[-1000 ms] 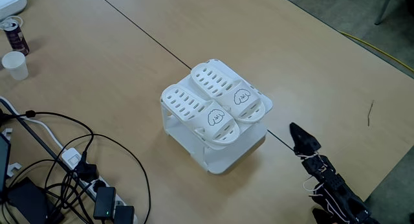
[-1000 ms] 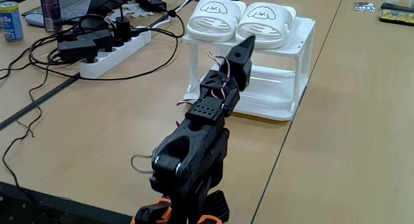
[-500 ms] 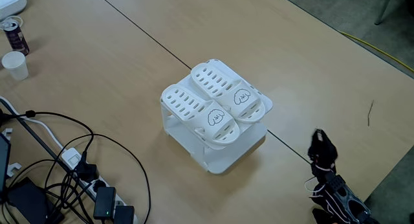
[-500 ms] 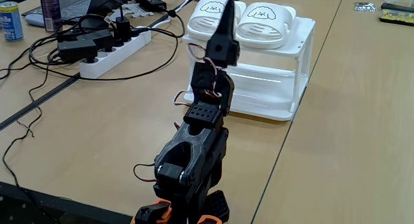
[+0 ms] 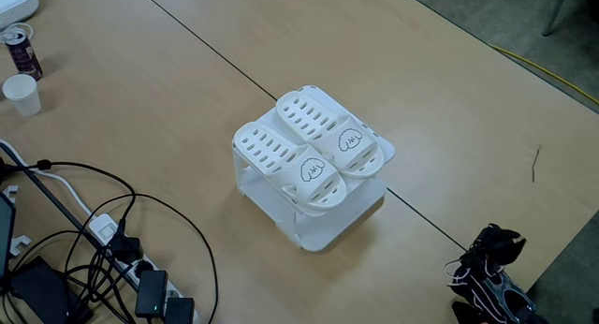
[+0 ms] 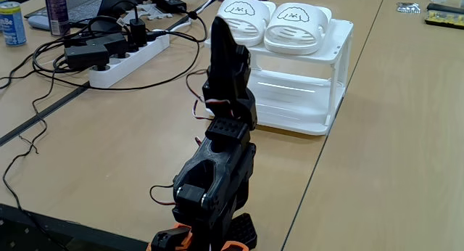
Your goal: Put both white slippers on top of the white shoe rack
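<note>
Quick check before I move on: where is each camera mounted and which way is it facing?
A fixed view: high above the table, looking steeply down at the white shoe rack with the white slippers on top; the arm shows at bottom right.
Another fixed view: low behind the arm's base, looking across the table; the arm rises in front of the rack.
Both share rack, slippers and arm.

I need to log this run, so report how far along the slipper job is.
Done: both white slippers lie side by side on top of the white shoe rack. In hand: nothing; the gripper is raised near the arm's base, apart from the rack. Left: nothing visible on the table to place.
</note>
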### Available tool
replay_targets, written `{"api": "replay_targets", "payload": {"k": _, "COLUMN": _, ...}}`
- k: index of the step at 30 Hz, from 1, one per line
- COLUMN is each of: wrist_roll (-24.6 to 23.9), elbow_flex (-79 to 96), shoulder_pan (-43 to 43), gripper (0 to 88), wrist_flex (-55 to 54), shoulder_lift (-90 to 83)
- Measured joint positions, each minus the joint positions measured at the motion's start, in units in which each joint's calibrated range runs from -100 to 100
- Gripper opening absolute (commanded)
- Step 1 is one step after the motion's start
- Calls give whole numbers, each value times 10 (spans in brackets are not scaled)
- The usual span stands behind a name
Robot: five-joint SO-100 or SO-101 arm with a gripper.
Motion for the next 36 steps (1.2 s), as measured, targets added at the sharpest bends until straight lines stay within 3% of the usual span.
{"api": "replay_targets", "payload": {"k": 8, "wrist_roll": 0, "elbow_flex": 0, "shoulder_pan": 0, "gripper": 8, "wrist_flex": -78, "shoulder_lift": 0}}
{"api": "replay_targets", "payload": {"k": 36, "wrist_roll": 0, "elbow_flex": 0, "shoulder_pan": 0, "gripper": 8, "wrist_flex": -81, "shoulder_lift": 0}}
